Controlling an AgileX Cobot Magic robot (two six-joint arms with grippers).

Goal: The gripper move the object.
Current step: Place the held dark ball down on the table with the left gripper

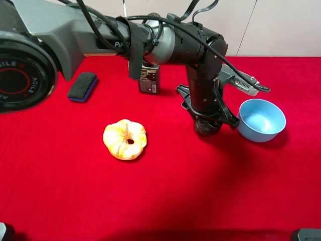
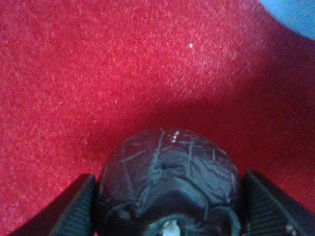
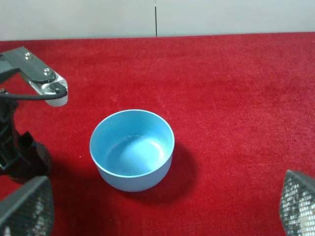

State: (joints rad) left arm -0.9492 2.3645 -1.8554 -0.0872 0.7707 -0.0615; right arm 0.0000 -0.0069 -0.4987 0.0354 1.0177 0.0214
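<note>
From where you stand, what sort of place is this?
Likely a robot manipulation test bench, not a home: a table draped in red cloth against a bare wall, a cabled robot arm, and unrelated props like an orange pumpkin toy and a blue bowl.

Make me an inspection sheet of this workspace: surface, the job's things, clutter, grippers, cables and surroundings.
Surface: red cloth, no spills seen.
Job's things: dark ball, on the cloth side of the blue bowl, outside it.
Clutter: orange pumpkin-shaped thing; the blue bowl, empty; eraser block; dark bottle.
Grippers: left gripper shut on the dark ball, fingers against both its sides; right gripper open, holding nothing, facing the blue bowl.
Cables: black cables loop above the left gripper, off the cloth.
Surroundings: pale wall behind the table.
</note>
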